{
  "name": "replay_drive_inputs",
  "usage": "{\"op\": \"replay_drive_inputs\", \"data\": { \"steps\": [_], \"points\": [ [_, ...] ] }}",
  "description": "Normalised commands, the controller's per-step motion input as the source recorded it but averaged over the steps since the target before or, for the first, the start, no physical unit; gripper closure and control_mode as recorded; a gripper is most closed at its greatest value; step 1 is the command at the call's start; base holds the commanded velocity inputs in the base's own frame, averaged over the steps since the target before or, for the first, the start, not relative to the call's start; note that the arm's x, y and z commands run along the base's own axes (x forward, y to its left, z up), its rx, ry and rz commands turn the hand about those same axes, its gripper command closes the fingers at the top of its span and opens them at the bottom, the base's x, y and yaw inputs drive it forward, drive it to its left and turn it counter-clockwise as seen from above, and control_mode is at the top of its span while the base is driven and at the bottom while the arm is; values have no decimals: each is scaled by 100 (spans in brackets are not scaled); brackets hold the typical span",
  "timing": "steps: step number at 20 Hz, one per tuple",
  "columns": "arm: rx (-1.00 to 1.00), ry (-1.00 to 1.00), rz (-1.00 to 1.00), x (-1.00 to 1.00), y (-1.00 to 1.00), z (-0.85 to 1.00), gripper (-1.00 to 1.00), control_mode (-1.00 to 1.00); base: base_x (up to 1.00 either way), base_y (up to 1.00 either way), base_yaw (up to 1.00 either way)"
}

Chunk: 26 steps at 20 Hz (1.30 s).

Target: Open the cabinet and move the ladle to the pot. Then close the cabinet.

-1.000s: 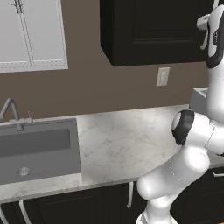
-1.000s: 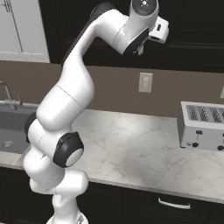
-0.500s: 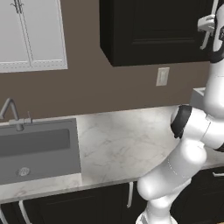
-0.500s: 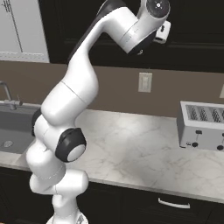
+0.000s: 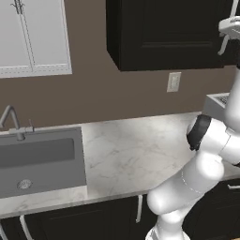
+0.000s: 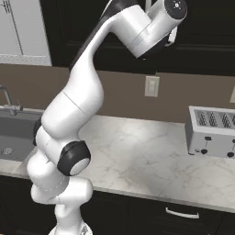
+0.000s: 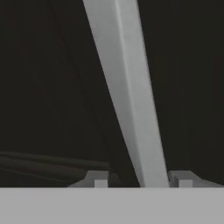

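So the cabinet [image 5: 168,33] is up on the wall above the tabletop [image 5: 136,150], and as far as I can tell its door is only slightly ajar, so step one isn't done yet. In the hand view its silver bar handle [image 7: 127,96] runs slanted right between the two fingertips [image 7: 97,178] of the gripper [image 7: 141,180], one tip on each side of the bar. There's a visible gap on the left side, so I'd call the jaws part-open around the handle and not clamped on it; the view is super close and dark though, so whether the right tip touches is hard to say. From the base cameras the arm is stretched way up with its hand at the cabinet front. Everything else is left to do: pull the door further open, get the ladle out, carry it to the pot, shut the door again. Around it there's a toaster [image 6: 213,133] on the tabletop to the right, a sink [image 5: 40,159] to the left, and an outlet [image 6: 152,86] on the wall.
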Motion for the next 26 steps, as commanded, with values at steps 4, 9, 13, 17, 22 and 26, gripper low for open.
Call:
{"op": "replay_drive_inputs", "data": {
  "steps": [4, 9, 13, 17, 22, 26],
  "points": [
    [0, -14, 1, -66, 100, -14, 100, -100, 0, 0, 0],
    [-4, -26, -1, -97, 95, -11, 100, -100, 0, 0, 0],
    [-8, -33, -12, -100, 91, -7, 100, -100, 0, 0, 0],
    [-8, -29, -17, -100, 93, -5, 100, -100, 0, 0, 0],
    [-5, -11, -21, -100, 98, -8, 100, -100, 0, 0, 0],
    [-4, 0, -22, -100, 100, -4, 100, -100, 0, 0, 0]
  ]
}}
